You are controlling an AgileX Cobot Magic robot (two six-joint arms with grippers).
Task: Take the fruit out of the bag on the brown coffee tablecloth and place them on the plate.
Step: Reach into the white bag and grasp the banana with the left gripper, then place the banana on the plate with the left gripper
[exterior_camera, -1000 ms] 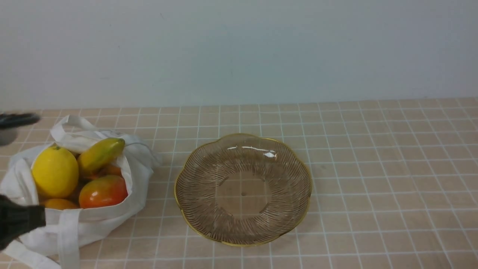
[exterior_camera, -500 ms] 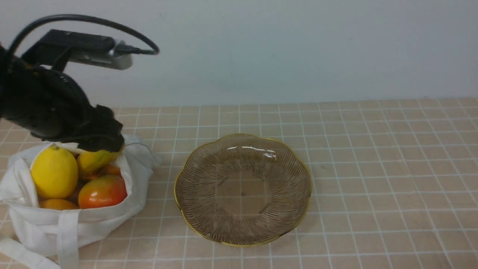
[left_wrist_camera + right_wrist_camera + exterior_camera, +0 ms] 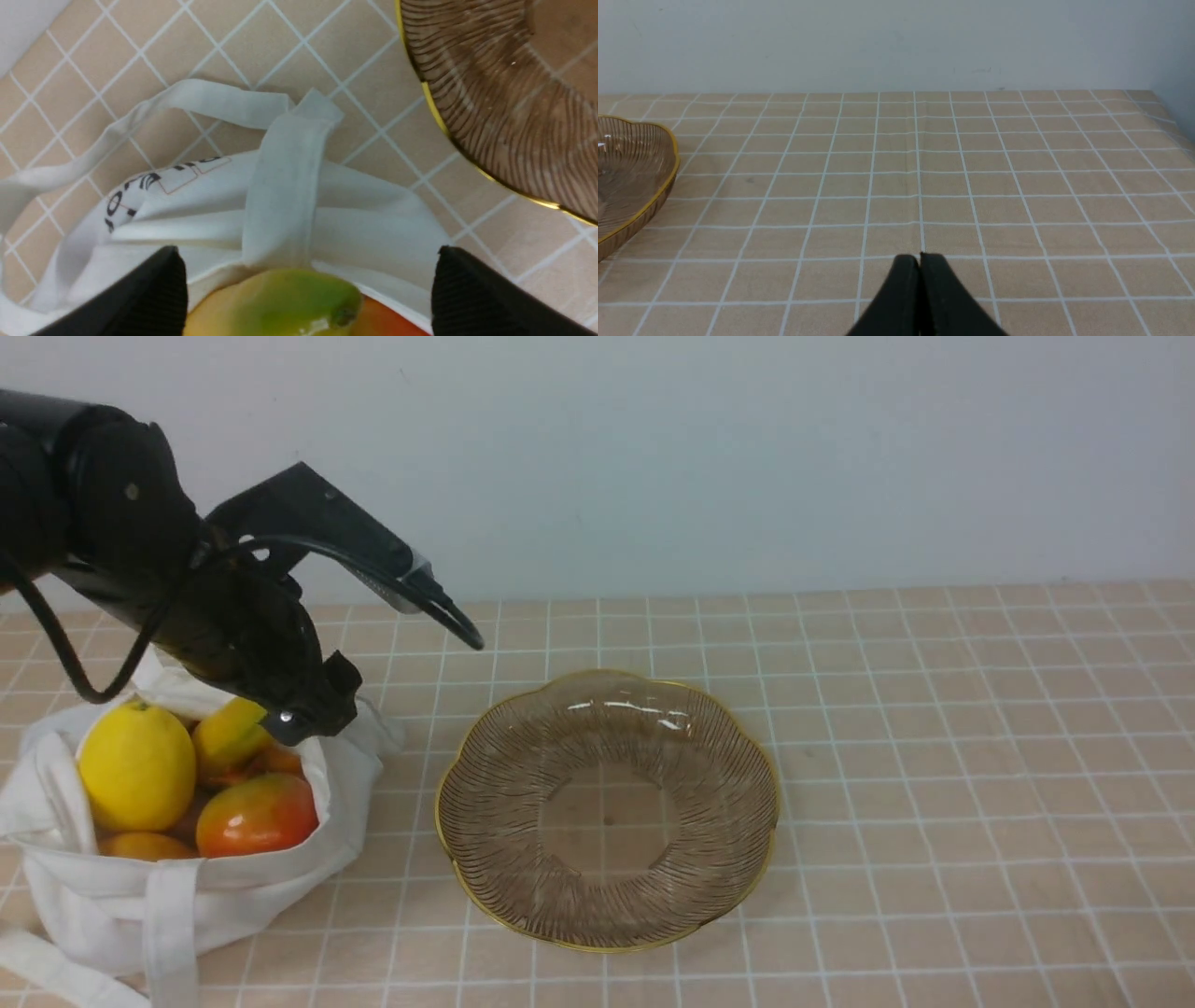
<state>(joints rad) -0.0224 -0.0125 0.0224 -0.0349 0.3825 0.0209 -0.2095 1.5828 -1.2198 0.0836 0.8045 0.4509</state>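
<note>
Left end effector [image 3: 307, 261] is over the 1 o'clock edge of the bag [image 3: 112, 896]. Its fingers are spread wide either side of the green tip of the banana [image 3: 275, 303], with a gap on both sides, so nothing is gripped. Right end effector [image 3: 920, 261] has its fingers pressed together, empty, above the brown coffee tablecloth [image 3: 934, 756].

All visible fruit is in the bag's opening:
- lemon [image 3: 137, 765] at 9 o'clock
- banana at 1 o'clock
- mango [image 3: 257, 814] at 4 o'clock
- orange piece [image 3: 145, 847] at 6 o'clock

The bag lies on the desk at 9 o'clock of the plate [image 3: 504, 803], near it but not touching.
</note>
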